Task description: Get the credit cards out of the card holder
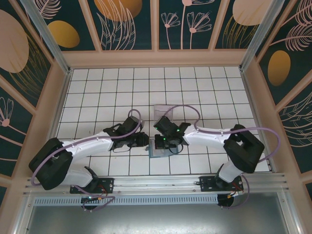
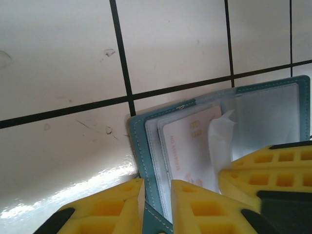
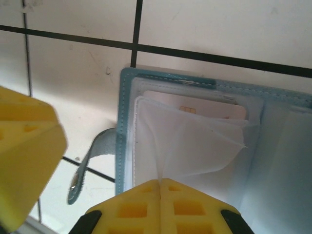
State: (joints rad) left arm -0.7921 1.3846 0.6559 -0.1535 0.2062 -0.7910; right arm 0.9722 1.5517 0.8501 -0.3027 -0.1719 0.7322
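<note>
Right gripper [image 3: 160, 187] was pinched shut on the clear sleeve [image 3: 195, 146], peaked up off the card holder [image 3: 127, 122] | left gripper [image 2: 157, 187] hung part open in the air just left of the card holder | credit card [image 3: 195, 105] lay inside the card holder, under the clear sleeve | risk, I judged: a pull would drag the sleeve or the whole card holder, leaving the card tucked.

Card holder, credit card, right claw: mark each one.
card holder [image 2: 140, 156], left wrist view, blue stitched border.
credit card [image 2: 187, 151], left wrist view, pale face below chip.
right claw [image 3: 161, 181], right wrist view, where shut fingertips meet.
</note>
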